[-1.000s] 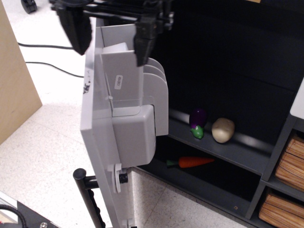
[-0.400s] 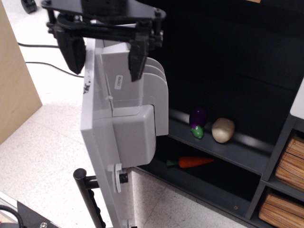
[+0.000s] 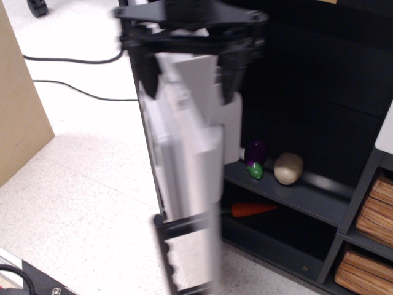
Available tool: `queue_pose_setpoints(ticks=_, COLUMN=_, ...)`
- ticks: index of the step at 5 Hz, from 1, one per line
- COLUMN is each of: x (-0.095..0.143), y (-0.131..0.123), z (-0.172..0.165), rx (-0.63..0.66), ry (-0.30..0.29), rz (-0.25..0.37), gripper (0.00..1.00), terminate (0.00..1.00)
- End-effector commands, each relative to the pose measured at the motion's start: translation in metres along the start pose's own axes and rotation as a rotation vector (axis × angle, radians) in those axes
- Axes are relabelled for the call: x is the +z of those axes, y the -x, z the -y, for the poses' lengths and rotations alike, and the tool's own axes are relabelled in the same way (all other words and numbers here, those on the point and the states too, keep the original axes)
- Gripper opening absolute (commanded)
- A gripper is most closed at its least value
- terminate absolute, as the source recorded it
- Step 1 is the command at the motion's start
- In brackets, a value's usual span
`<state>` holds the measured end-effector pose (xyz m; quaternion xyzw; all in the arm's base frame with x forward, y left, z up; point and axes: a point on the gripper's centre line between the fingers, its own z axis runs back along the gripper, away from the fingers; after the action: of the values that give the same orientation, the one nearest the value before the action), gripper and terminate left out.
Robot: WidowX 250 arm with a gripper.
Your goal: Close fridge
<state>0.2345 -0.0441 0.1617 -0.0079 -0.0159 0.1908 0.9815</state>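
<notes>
Motion blur is smeared across the fridge door (image 3: 187, 184), and that is the big change: a second ago the door was seen nearly edge-on to the left with its grey inner bins facing the camera, and now it has been swung well to the right, toward the dark cabinet (image 3: 319, 92). The gripper (image 3: 187, 80) has been carried rightward with it, and its two dark fingers are seen set apart, straddling the top of the door, one on either side; no clamping on anything can be made out, so the door is judged to be pushed rather than gripped. The black bar handle (image 3: 169, 258) has been dragged into the lower middle of the view, blurred. The opening is being narrowed, yet it is not shut: the eggplant (image 3: 255, 153), the potato (image 3: 288, 168) and the carrot (image 3: 252, 209) can be seen on the shelves past the door's edge. The closing is judged to be about halfway through, with more sweep needed before the door meets the cabinet. Brown crates (image 3: 374, 209) are seen at the far right.
</notes>
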Motion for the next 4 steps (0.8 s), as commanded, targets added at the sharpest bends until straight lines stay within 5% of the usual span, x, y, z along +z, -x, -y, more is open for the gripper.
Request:
queue_pose_setpoints(ticks=1, x=0.023, y=-0.015, z=0.06, rx=0.025, ry=0.061, rz=0.094, gripper=1.0, terminate=0.0)
queue_pose_setpoints(ticks=2, x=0.047, y=-0.01, z=0.068, rx=0.021, ry=0.11, rz=0.14, gripper=1.0, terminate=0.0)
queue_pose_setpoints(ticks=3, x=0.058, y=0.011, z=0.05, rx=-0.049, ry=0.147, rz=0.125, gripper=1.0, terminate=0.0)
queue_pose_setpoints(ticks=4, x=0.032, y=0.019, z=0.022, rx=-0.109, ry=0.092, rz=0.157, gripper=1.0, terminate=0.0)
